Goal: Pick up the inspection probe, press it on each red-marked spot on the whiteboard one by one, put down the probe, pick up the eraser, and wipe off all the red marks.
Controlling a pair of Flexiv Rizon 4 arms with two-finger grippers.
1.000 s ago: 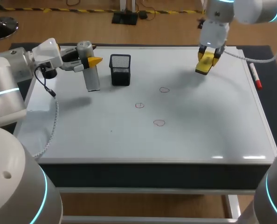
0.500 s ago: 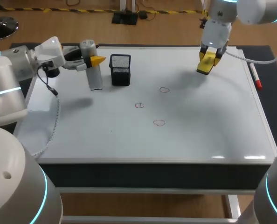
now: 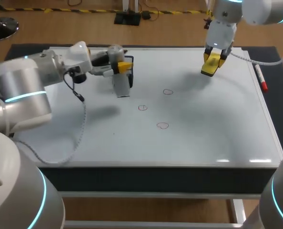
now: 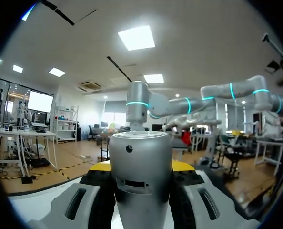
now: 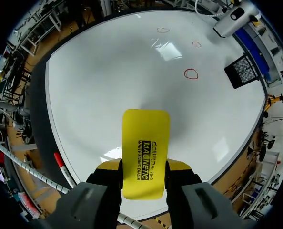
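Our left gripper grips the grey cylindrical metal probe upright between its fingers, over the far left part of the white rectangular whiteboard; the black wire-mesh cup stands on the board just behind the probe. The three small red drawn circles lie near the board's middle, right of the probe: one farthest back, one left of it and nearer, one nearest us. Our right gripper clasps the flat yellow eraser above the far right part; the red-and-white marker pen lies off the board, just beside its right edge.

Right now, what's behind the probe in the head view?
The black mesh cup stands behind the probe in the left gripper. Only one edge shows; its inside is covered.
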